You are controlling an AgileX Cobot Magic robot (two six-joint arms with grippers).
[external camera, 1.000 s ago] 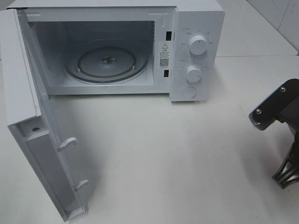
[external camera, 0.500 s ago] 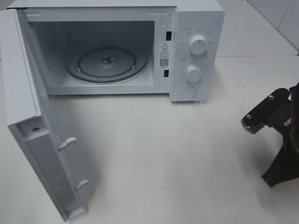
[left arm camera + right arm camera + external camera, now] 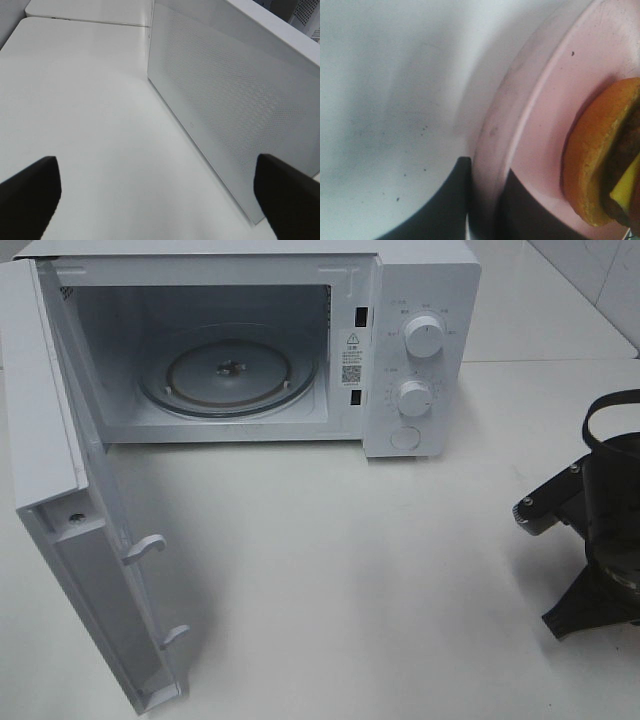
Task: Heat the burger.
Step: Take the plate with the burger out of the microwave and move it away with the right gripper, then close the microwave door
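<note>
Our right hand (image 3: 482, 210) pinches the pink plate (image 3: 530, 125) rim at the right wrist frame's bottom; the burger (image 3: 592, 155) sits lower right. Left hand (image 3: 155, 195) gapes wide. Judged next: set plate down on the table and let go of its rim.

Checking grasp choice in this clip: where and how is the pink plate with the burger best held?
By its raised rim, from the side, one finger above and one below. The pink plate is flat and thin-edged, and the burger fills its middle, so only the rim is free. The right gripper is already shut on that rim.
</note>
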